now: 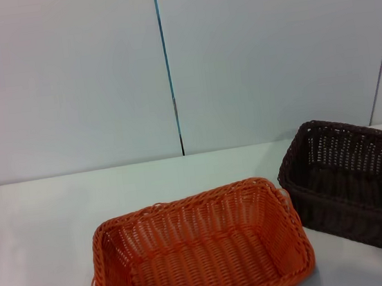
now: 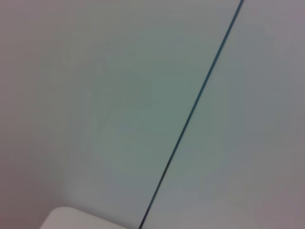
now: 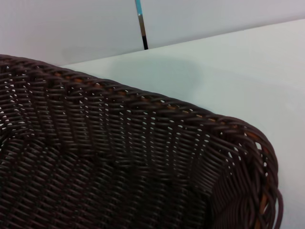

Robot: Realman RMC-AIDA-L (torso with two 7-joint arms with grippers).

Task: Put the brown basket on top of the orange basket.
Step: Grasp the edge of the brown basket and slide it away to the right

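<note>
Sitting just right of the orange basket [image 1: 201,253], the brown basket [image 1: 356,182] fills the right wrist view; grippers unseen.

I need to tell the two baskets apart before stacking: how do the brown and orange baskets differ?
Colour: the brown basket is dark chocolate; the orange basket is bright orange. Place: the brown one sits at the table's right, farther back; the orange one sits near the front centre. Both are rectangular, open-weave, braided-rimmed, empty, upright on the white table, their near corners close. No gripper shows.

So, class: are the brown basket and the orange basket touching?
Cannot tell. In the head view the brown basket and orange basket nearly meet at their corners; no plain gap or contact shows.
</note>
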